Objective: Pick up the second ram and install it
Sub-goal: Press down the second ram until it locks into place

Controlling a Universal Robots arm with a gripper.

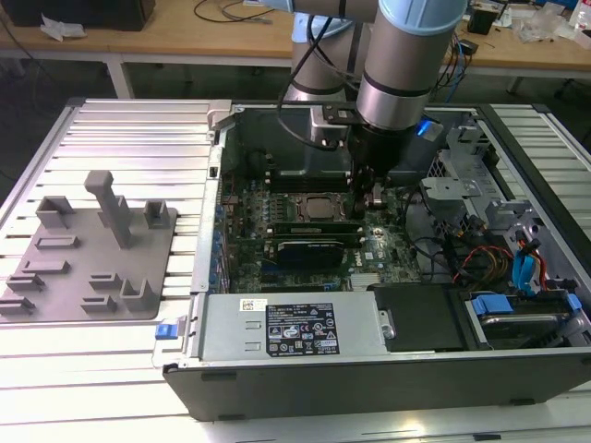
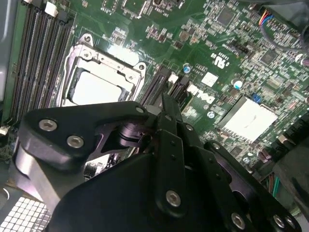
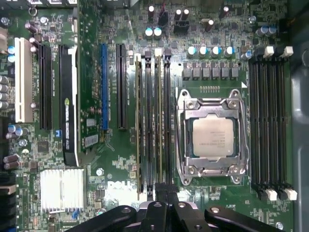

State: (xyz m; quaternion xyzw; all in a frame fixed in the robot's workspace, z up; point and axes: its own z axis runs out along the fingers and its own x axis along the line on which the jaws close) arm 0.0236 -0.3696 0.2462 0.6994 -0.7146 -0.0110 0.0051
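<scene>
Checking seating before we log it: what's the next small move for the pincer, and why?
Probably a short straight push down: the slim green circuit-board stick stands edge-on in its black slot beside the silver processor socket, with the pincer over its end.

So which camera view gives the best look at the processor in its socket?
The first wrist view: the processor faces the camera squarely, its whole metal frame unobstructed. In the second wrist view the processor shows at a slant, its near edge cut off by the gripper's black body. In the exterior view the processor appears small, beside the arm's lowered end.
</scene>
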